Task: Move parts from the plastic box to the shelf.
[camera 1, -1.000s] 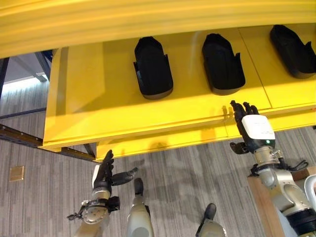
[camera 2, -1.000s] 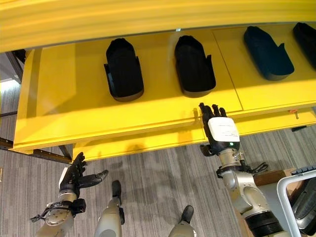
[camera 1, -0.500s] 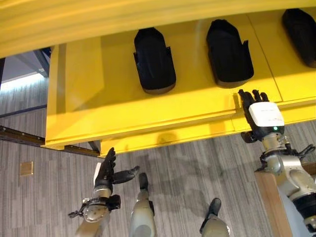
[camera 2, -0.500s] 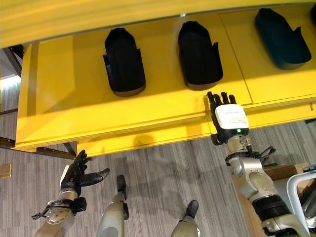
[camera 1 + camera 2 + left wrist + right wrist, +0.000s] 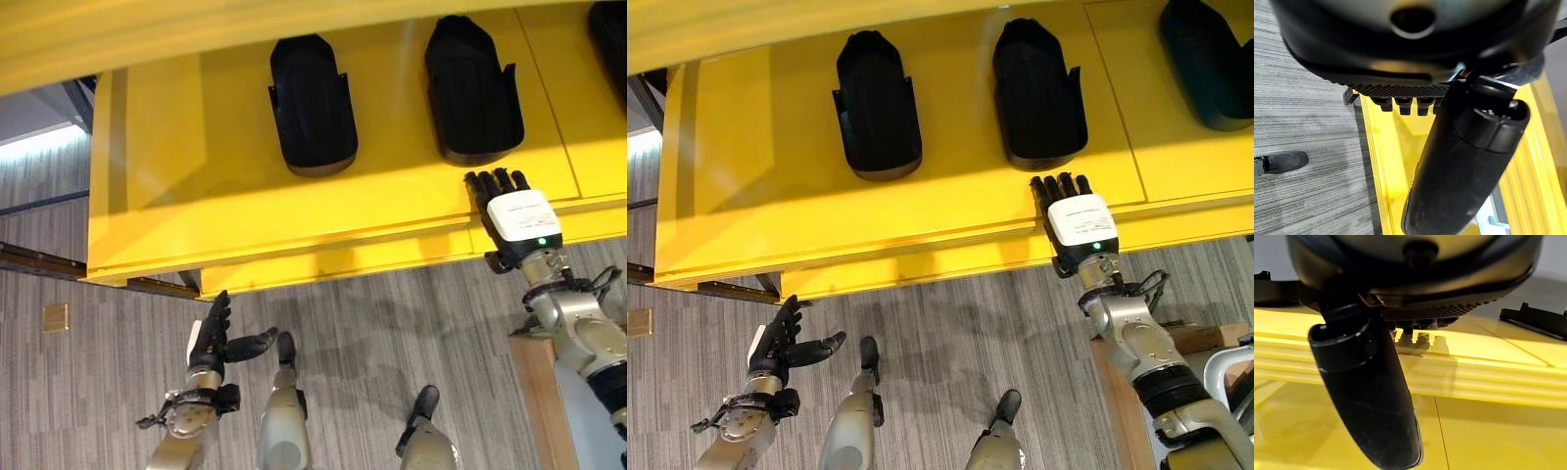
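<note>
A yellow shelf [image 5: 196, 196] carries three black moulded parts: one at the left [image 5: 312, 106], one in the middle [image 5: 472, 88], and one at the far right [image 5: 1205, 59]. My right hand [image 5: 519, 220] is raised in front of the shelf's front edge, just below the middle part. It is open, fingers straight and together, and holds nothing. The right wrist view shows its thumb [image 5: 1371, 396] over the yellow board and a black part [image 5: 1537, 318] beyond. My left hand [image 5: 209, 338] hangs low over the floor, open and empty, below the shelf's left end.
An upper yellow tier [image 5: 196, 29] overhangs the shelf. A wooden surface [image 5: 534, 392] lies at the lower right beside my right arm, with a white frame [image 5: 1225, 367] next to it. Grey carpet with a small brass plate [image 5: 56, 316] lies below.
The camera has shifted, so the shelf and parts sit a little higher and to the right. My right hand stays at the shelf's front edge. The left hand has barely moved.
</note>
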Tool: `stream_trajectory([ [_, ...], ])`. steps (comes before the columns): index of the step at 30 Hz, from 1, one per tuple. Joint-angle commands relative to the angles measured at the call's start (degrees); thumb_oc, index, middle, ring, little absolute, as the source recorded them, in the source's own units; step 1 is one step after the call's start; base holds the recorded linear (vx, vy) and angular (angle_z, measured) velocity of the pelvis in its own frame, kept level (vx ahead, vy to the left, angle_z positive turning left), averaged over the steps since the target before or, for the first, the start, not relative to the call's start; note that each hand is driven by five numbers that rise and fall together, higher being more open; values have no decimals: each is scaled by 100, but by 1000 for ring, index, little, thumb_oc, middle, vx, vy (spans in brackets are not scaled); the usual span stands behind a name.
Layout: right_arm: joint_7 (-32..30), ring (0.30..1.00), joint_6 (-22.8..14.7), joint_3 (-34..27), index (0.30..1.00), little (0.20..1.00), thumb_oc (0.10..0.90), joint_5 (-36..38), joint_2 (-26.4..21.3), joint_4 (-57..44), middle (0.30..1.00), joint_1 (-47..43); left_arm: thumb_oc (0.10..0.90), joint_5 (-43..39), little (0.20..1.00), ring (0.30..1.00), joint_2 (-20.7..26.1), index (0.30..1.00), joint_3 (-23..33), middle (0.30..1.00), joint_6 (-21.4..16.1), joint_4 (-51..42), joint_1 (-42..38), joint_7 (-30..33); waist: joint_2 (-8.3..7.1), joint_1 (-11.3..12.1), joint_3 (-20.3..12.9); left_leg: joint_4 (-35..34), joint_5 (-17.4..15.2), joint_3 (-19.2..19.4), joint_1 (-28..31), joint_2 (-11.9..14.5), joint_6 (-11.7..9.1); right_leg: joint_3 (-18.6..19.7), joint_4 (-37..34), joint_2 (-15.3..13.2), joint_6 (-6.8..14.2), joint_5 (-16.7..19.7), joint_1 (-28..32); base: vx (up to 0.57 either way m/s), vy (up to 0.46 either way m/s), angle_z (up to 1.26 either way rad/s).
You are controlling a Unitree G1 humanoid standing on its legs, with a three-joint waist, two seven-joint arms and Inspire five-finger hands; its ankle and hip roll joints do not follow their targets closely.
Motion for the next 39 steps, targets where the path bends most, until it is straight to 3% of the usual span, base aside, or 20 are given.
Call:
stream_trajectory([
  [1, -12, 1000, -11, 164, 1000, 1000, 900, -176, -269, -8, 1000, -906, 900, 74, 1000, 1000, 235, 1000, 287, 1000, -567, -397, -287, 79, -131, 127, 121, -112, -334, 86, 648, 226, -150, -45, 972, 348, -571, -559, -582, 0, 0, 0],
  [27, -13, 1000, 212, 661, 1000, 1000, 900, -28, 128, 811, 1000, -1601, 900, -28, 1000, 1000, 246, 1000, 238, 1000, -613, -422, -466, 226, -118, 179, 293, -108, -349, 41, 533, 181, -106, -44, 1250, 294, -618, -608, -833, 0, 0, 0],
  [34, -20, 1000, 203, 461, 1000, 1000, 900, 15, 204, 608, 1000, -1383, 900, -17, 1000, 1000, 198, 1000, 275, 1000, -586, -434, -485, 228, -141, 127, 304, -111, -367, 32, 561, 164, -93, -30, 1259, 285, -615, -595, -826, 0, 0, 0],
  [39, -128, 1000, 20, -292, 1000, 1000, 900, 631, 599, -329, 1000, -486, 900, 15, 1000, 1000, 93, 1000, 384, 1000, -482, -429, -493, 281, -203, 25, 277, -73, -402, 44, 582, 176, -83, -25, 1239, 306, -612, -594, -783, 0, 0, 0],
])
